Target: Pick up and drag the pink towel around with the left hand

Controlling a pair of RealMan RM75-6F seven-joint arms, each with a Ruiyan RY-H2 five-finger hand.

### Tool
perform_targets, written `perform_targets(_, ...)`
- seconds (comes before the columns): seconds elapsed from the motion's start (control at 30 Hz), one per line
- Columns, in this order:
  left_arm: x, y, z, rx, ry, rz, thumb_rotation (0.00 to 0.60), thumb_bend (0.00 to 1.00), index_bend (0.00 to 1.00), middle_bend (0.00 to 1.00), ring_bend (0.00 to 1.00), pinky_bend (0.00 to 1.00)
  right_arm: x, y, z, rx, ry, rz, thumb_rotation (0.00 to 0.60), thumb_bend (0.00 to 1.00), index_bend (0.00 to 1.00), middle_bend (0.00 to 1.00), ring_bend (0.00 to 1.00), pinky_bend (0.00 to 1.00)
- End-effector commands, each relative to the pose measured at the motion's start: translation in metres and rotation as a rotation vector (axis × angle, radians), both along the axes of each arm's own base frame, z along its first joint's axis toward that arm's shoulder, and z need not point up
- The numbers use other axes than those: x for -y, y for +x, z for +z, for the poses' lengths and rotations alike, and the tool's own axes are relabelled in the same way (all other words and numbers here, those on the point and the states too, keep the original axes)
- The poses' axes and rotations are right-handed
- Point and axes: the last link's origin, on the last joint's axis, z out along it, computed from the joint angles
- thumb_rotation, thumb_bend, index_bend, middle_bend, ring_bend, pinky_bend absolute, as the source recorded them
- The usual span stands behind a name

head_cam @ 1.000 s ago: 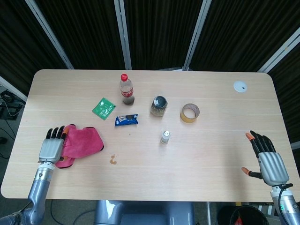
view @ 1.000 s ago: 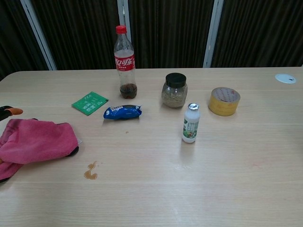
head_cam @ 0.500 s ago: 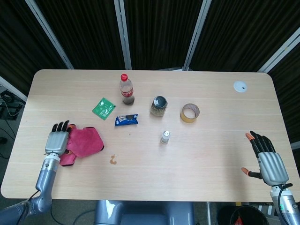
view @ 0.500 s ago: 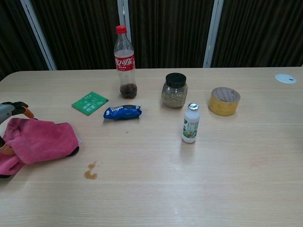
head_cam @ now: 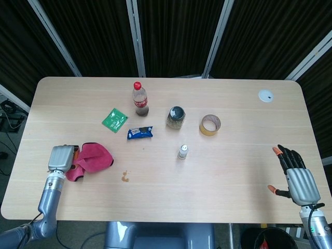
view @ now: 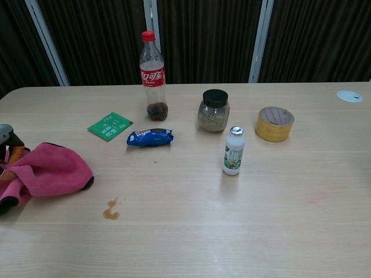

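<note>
The pink towel (head_cam: 92,159) (view: 49,171) lies bunched on the table near the front left. My left hand (head_cam: 60,157) (view: 7,149) is at its left edge with the fingers curled in and gripping the cloth; in the chest view only a sliver of the hand shows at the frame's left border. My right hand (head_cam: 295,174) hovers at the table's right front edge, fingers spread, holding nothing. It does not show in the chest view.
A cola bottle (head_cam: 139,98), green packet (head_cam: 114,120), blue snack wrapper (head_cam: 140,133), dark-lidded jar (head_cam: 176,117), tape roll (head_cam: 210,125) and small white bottle (head_cam: 182,151) stand across the middle. A brown stain (head_cam: 125,176) lies right of the towel. A white disc (head_cam: 265,95) sits back right.
My left hand's fingers went from open and straight beside the towel to curled closed on its left edge. The towel has gathered and bunched leftward. The right hand has not moved.
</note>
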Motion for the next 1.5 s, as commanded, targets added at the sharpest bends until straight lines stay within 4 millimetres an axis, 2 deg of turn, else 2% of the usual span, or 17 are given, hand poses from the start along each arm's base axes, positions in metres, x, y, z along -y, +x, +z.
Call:
perform_targets(0.03, -0.002, 0.004, 0.003, 0.019, 0.013, -0.017, 0.600, 0.50, 0.76, 0.56, 0.48, 0.53, 0.000, 0.000, 0.000, 0.000, 0.000, 0.000, 0.600, 0.00, 0.00, 0.00, 0.00, 0.00)
perform_targets(0.23, -0.003, 0.028, 0.006, 0.089, 0.011, -0.084, 0.600, 0.51, 0.78, 0.57, 0.49, 0.54, 0.001, 0.000, 0.001, 0.003, -0.003, -0.002, 0.600, 0.00, 0.00, 0.00, 0.00, 0.00)
perform_targets(0.4, 0.000, 0.055, 0.001, 0.146, -0.009, -0.147, 0.600, 0.51, 0.78, 0.57, 0.49, 0.54, 0.000, 0.000, 0.000, 0.004, -0.002, -0.002, 0.600, 0.00, 0.00, 0.00, 0.00, 0.00)
perform_targets(0.63, 0.009, 0.091, -0.018, 0.216, -0.060, -0.209, 0.600, 0.51, 0.78, 0.57, 0.49, 0.54, 0.000, 0.000, 0.001, 0.008, -0.002, -0.004, 0.600, 0.00, 0.00, 0.00, 0.00, 0.00)
perform_targets(0.93, 0.022, 0.130, -0.055, 0.294, -0.122, -0.221, 0.600, 0.51, 0.78, 0.57, 0.49, 0.54, 0.001, -0.001, 0.001, 0.009, -0.003, -0.009, 0.600, 0.00, 0.00, 0.00, 0.00, 0.00)
perform_targets(1.3, 0.046, 0.160, -0.091, 0.350, -0.210, -0.235, 0.600, 0.51, 0.78, 0.57, 0.49, 0.54, 0.000, -0.001, 0.002, 0.016, -0.013, -0.010, 0.600, 0.00, 0.00, 0.00, 0.00, 0.00)
perform_targets(1.5, 0.063, 0.154, -0.107, 0.287, -0.275, -0.248, 0.600, 0.51, 0.78, 0.57, 0.49, 0.54, 0.000, -0.002, 0.003, 0.018, -0.016, -0.011, 0.600, 0.00, 0.00, 0.00, 0.00, 0.00)
